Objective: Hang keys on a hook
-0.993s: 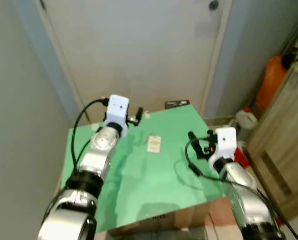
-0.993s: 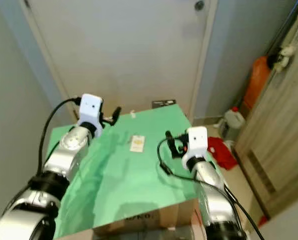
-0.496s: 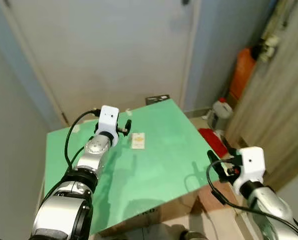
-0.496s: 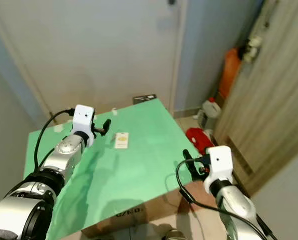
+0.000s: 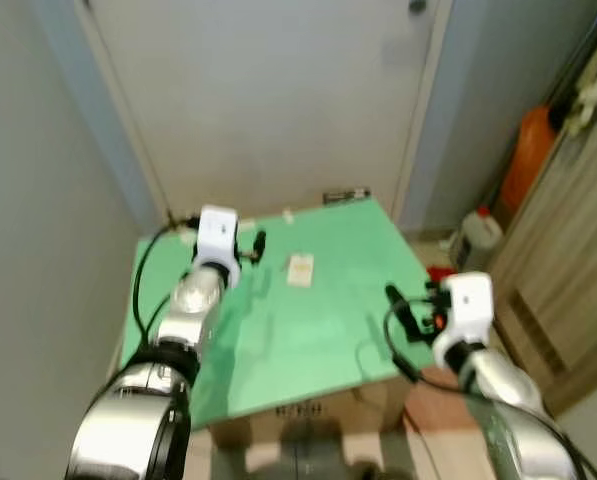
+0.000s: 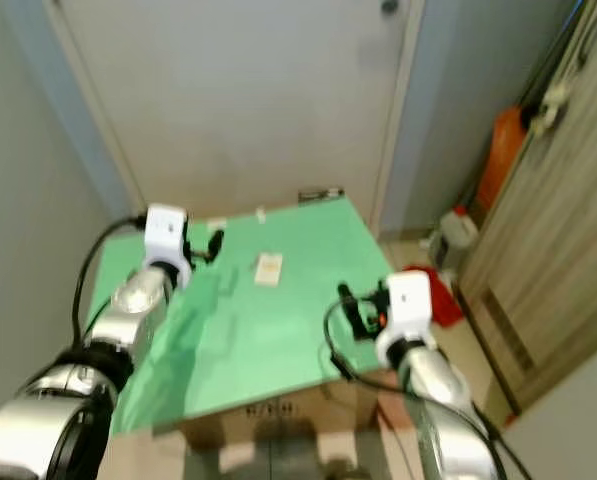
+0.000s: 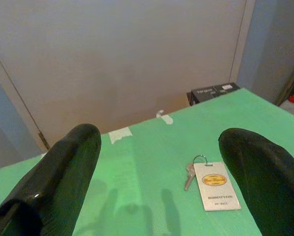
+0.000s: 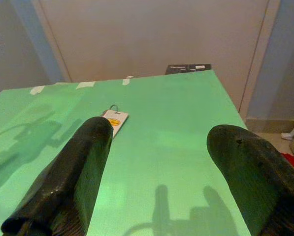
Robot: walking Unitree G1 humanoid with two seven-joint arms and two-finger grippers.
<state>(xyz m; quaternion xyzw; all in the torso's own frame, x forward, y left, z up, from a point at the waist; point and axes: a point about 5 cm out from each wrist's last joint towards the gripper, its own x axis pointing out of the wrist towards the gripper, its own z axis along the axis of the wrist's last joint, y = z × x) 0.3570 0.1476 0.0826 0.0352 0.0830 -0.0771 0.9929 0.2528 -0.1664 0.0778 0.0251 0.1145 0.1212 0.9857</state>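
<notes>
The keys (image 5: 300,268), a small metal key on a ring with a white tag, lie flat on the green table (image 5: 308,345) toward its far side. My left gripper (image 5: 255,242) hovers open over the table just left of the keys, with nothing between its fingers. The left wrist view has the keys (image 7: 213,186) ahead and off toward one finger (image 7: 265,187). My right gripper (image 5: 402,303) hangs open and empty over the table's front right edge, well short of the keys (image 8: 113,119).
A closed pale door (image 5: 278,100) stands behind the table, with a small black box (image 5: 346,195) at the far edge. On the right are an orange container (image 5: 526,155), a white jug (image 5: 475,235) and a wooden cabinet (image 5: 578,270).
The camera has swung, so the whole picture shifted. The right gripper, which was off the table's right corner half a second ago, is back at the front right edge. The keys have not moved.
</notes>
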